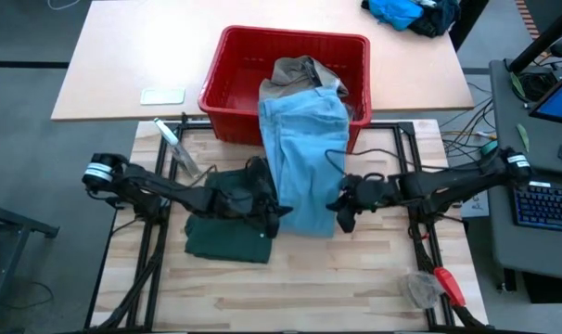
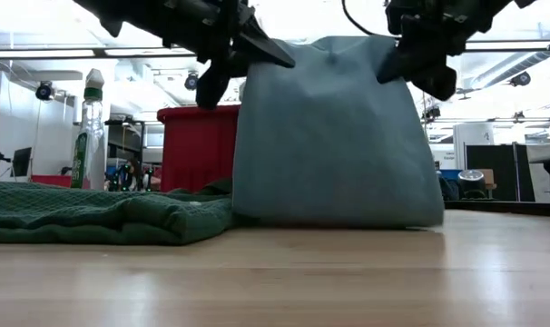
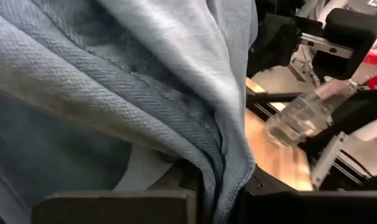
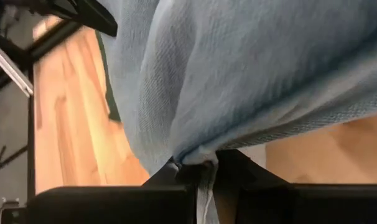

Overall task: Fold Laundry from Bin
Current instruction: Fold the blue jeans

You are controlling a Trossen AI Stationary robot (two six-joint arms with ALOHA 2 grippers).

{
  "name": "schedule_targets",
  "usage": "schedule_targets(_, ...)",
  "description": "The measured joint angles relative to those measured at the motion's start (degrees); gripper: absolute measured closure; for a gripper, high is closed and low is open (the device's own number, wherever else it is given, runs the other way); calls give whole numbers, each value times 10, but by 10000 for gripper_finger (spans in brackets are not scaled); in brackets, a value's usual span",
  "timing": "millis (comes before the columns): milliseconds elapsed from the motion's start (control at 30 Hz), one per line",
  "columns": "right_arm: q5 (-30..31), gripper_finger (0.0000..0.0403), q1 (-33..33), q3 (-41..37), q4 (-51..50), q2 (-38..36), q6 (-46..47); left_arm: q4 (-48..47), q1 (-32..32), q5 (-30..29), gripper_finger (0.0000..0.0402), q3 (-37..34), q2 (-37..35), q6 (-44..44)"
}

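Observation:
The light blue trousers trail out of the red bin, over its near rim and onto the table. A khaki piece lies in the bin behind them. My left gripper is shut on the trousers' left side near their near end. My right gripper is shut on the right side. In the low view the cloth hangs like a curtain between the two. The dark green shorts lie flat on the table under the left arm. My left gripper pinches a bunched fold of the trousers' left edge between its two fingers, several layers thick. It comes in from the table's left, slanting a little downward. The cloth hangs below the hold, its lower part on the table. My right gripper pinches the trousers' right edge between its two fingers, coming from the table's right and slanting down. The cloth spreads away from the fingers toward the other gripper and hangs down to the table. One layer or several, I cannot tell.
A clear plastic bottle stands at the table's far left. A red-handled tool and a crumpled bag lie near the front right corner. A bright blue cloth heap sits on the back table, and bare wood stretches along the near edge.

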Motion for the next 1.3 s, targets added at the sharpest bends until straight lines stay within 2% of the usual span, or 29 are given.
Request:
schedule_targets(233, 6, 386, 62, 0, -5, 48, 62, 28, -37, 3, 391, 0, 50, -81)
schedule_targets(500, 2, 386, 127, 1, -20, 56, 144, 60, -67, 13, 391, 0, 70, -185)
schedule_targets(667, -3, 386, 142, 1, -27, 51, 159, 114, -67, 45, 384, 0, 70, -194)
schedule_targets(800, 15, 386, 140, 1, -65, 52, 161, 65, -54, 51, 378, 1, 70, -183)
schedule_targets(967, 25, 386, 136, 1, -101, 78, 180, -6, -47, 55, 376, 1, 95, -240)
schedule_targets(1033, 11, 386, 136, 1, -99, 91, 183, -7, -47, 85, 375, 1, 105, -258)
schedule_targets(1200, -73, 385, 138, 1, -81, 121, 172, -6, -49, 156, 364, 1, 121, -286)
schedule_targets(1300, -97, 385, 139, 1, -78, 127, 174, -10, -49, 186, 350, 1, 121, -284)
